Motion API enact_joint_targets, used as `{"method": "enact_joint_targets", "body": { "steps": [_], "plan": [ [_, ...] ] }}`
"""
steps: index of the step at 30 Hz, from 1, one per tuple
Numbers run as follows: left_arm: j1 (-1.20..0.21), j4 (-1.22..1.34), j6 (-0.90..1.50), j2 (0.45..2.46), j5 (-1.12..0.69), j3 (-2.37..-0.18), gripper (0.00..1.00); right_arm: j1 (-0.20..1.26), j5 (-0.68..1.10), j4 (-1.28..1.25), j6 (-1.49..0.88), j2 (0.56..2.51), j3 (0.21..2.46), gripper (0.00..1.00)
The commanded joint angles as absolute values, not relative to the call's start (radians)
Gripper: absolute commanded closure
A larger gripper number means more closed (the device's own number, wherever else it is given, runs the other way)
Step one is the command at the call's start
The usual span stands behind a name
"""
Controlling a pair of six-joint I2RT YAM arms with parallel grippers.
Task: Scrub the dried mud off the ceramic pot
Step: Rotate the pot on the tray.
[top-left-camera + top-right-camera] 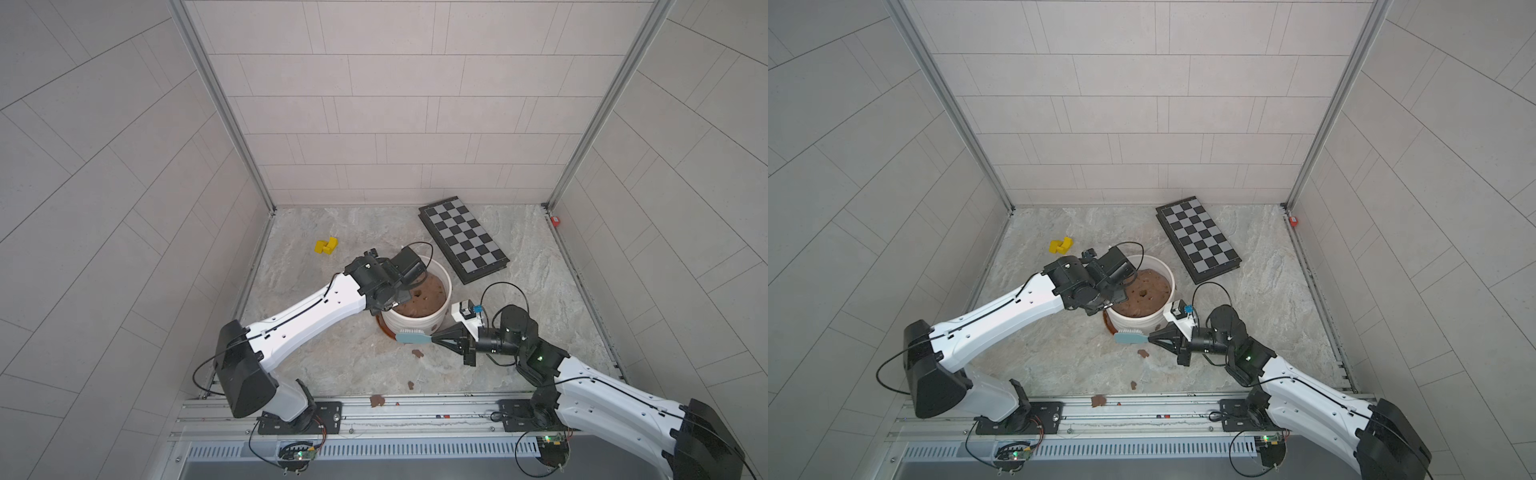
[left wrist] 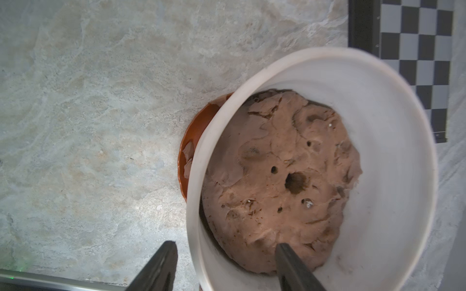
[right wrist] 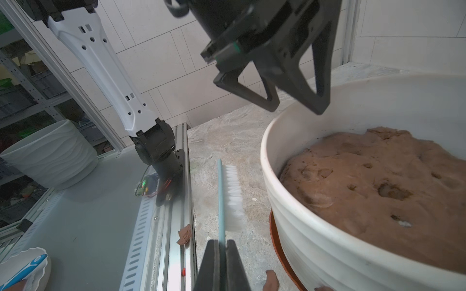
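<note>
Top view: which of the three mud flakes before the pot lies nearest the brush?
The mud flake next to the blue scrub brush; the other two flakes sit nearer the metal rail.

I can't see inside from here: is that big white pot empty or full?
Partly full. The ceramic pot holds a lumpy brown mass with holes, and bare white inner wall shows above it.

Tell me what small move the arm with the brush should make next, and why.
Probably ease the right gripper toward the ceramic pot until the brush bristles touch its ribbed wall. It is shut on the handle, bristles facing the wall, but a gap shows. Go gently: the left gripper is open astride the rim.
</note>
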State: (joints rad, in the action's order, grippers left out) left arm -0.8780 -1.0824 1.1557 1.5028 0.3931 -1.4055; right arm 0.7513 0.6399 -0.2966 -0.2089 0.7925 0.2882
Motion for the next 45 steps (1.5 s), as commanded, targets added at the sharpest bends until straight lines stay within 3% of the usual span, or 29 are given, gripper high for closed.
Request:
{"method": "enact_joint_targets", "body": {
  "steps": [1, 9, 15, 22, 33, 45],
  "plan": [
    [-0.889, -1.092, 1.219, 1.522, 0.4, -1.399, 0.41, 0.742, 0.647, -0.274, -0.192, 0.77, 0.307, 1.0],
    [-0.9, -1.06, 1.252, 1.576, 0.366, -1.375, 0.64, 0.735, 0.649, -0.273, -0.192, 0.77, 0.306, 1.0],
    [-0.9, -1.045, 1.242, 1.588, 0.366, -1.373, 0.69, 0.729, 0.65, -0.28, -0.192, 0.771, 0.3, 1.0],
    [-0.899, -1.055, 1.229, 1.609, 0.384, -1.384, 0.85, 0.727, 0.65, -0.289, -0.196, 0.771, 0.292, 1.0],
    [-0.874, -1.077, 1.174, 1.627, 0.435, -1.412, 0.9, 0.727, 0.675, -0.335, -0.221, 0.784, 0.287, 1.0],
    [-0.737, -0.94, 0.619, 1.648, 0.379, -1.403, 0.93, 0.726, 0.671, -0.364, -0.212, 0.836, 0.294, 1.0]
  ]
}}
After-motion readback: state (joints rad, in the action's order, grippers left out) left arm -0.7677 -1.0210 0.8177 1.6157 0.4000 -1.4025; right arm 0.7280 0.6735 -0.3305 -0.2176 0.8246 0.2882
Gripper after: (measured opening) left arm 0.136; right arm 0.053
